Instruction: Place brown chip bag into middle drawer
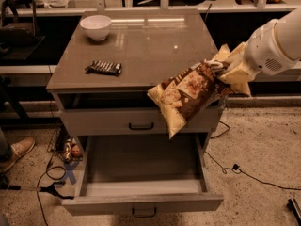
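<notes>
The brown chip bag hangs tilted in the air off the cabinet's front right corner, its pale yellow lower end pointing down-left over the open drawer. My gripper is shut on the bag's upper right end, and the white arm reaches in from the right. The middle drawer is pulled out wide below, its grey box showing nothing inside. The bag's lower tip is above the drawer's back right part, in front of the upper handled front.
A white bowl sits at the cabinet top's back left. A small dark striped snack bar lies on the top's left front. Cables and a shoe lie on the floor beside the cabinet.
</notes>
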### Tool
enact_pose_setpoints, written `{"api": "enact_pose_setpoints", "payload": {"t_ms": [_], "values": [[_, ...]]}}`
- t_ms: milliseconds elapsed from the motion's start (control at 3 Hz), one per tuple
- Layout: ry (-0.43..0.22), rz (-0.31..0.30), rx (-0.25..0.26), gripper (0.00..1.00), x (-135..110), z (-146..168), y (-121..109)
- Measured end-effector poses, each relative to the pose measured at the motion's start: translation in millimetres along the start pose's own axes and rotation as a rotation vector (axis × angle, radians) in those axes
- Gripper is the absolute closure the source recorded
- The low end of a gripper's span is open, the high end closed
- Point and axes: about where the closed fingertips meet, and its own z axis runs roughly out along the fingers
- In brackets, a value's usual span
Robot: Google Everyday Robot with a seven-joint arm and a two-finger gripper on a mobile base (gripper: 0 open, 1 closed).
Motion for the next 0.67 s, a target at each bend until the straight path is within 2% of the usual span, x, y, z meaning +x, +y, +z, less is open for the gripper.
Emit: {"api": "enact_pose_setpoints", "payload": {"t_ms": [333,667], "values": [[-0.008,0.119,-0.073,1.00,16,39,41],[-0.007,0.280,-0.208,1.00,41,120,115]]}}
